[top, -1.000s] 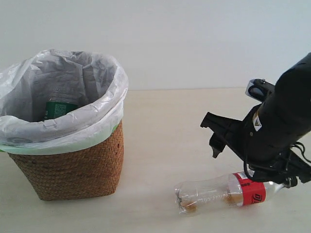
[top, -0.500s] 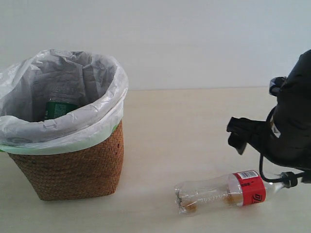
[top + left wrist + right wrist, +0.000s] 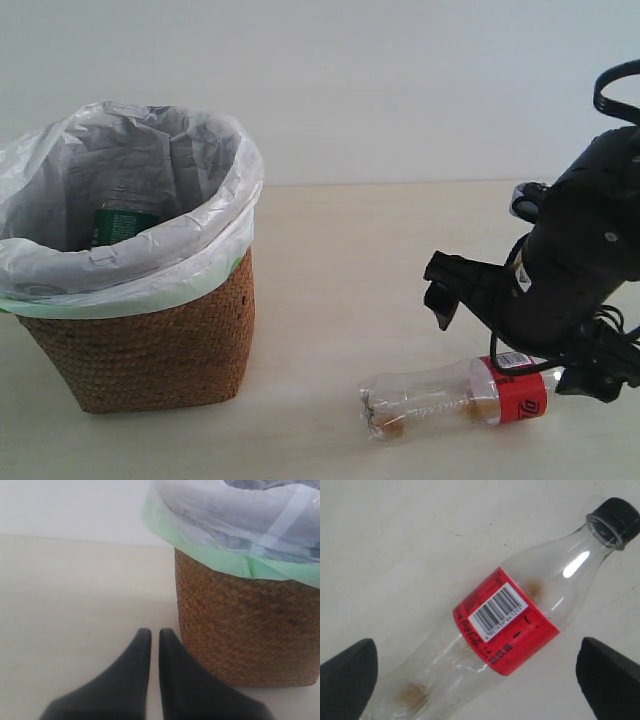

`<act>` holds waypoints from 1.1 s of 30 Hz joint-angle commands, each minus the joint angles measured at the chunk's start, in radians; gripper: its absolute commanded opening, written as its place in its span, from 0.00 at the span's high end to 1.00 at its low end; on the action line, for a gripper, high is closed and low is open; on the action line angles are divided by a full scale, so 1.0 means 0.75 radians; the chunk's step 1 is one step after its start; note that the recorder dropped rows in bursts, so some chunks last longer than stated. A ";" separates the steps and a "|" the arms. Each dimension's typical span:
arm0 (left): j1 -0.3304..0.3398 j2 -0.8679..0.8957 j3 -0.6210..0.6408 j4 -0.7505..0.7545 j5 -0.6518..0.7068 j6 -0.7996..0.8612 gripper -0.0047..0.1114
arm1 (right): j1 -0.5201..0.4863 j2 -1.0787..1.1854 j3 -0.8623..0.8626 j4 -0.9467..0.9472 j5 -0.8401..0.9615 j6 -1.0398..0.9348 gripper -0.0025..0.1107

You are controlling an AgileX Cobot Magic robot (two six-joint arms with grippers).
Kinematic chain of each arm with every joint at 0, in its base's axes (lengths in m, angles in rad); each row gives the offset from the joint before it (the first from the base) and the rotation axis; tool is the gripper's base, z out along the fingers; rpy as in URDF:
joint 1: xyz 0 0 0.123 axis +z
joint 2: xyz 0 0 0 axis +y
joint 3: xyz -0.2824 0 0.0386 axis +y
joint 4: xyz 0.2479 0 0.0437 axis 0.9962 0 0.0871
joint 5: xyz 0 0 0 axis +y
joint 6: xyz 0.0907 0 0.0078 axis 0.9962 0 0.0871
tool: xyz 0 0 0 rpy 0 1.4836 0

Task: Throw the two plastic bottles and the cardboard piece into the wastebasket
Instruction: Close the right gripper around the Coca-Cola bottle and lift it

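The wastebasket (image 3: 150, 350), brown wicker with a white bag over its rim, stands at the left. Inside it shows the green label of the shorter bottle (image 3: 122, 224). The longer bottle (image 3: 450, 398), with its red label, lies on its side on the table at the right. My right arm (image 3: 570, 270) hangs over its capped end. In the right wrist view my right gripper (image 3: 476, 650) is open, and the bottle (image 3: 505, 622) lies slantwise between its wide-apart fingers, black cap (image 3: 615, 517) beyond. My left gripper (image 3: 155, 632) is shut and empty, low beside the wastebasket (image 3: 245, 630). The cardboard piece is out of view.
The pale tabletop (image 3: 350, 260) runs back to a white wall. Bare table lies between the wastebasket and the lying bottle.
My right arm swung back to the right, then came left again and lower over the red-label bottle. The bottle and the wastebasket have not moved.
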 commanded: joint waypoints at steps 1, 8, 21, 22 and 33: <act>0.004 -0.003 0.004 0.003 -0.004 -0.012 0.91 | -0.072 -0.014 0.006 0.092 0.097 -0.196 0.12; 0.004 -0.003 0.004 0.003 -0.004 -0.012 0.91 | -0.081 -0.014 0.135 0.112 -0.249 -0.103 0.12; 0.004 -0.003 0.004 0.003 -0.004 -0.012 0.91 | -0.081 0.120 0.147 0.068 -0.248 -0.126 0.12; 0.004 -0.003 0.004 0.003 -0.004 -0.012 0.91 | -0.081 0.138 0.147 0.074 -0.279 -0.126 0.12; 0.004 -0.003 0.004 0.003 -0.004 -0.012 0.91 | -0.081 0.225 0.138 0.071 -0.450 -0.101 0.13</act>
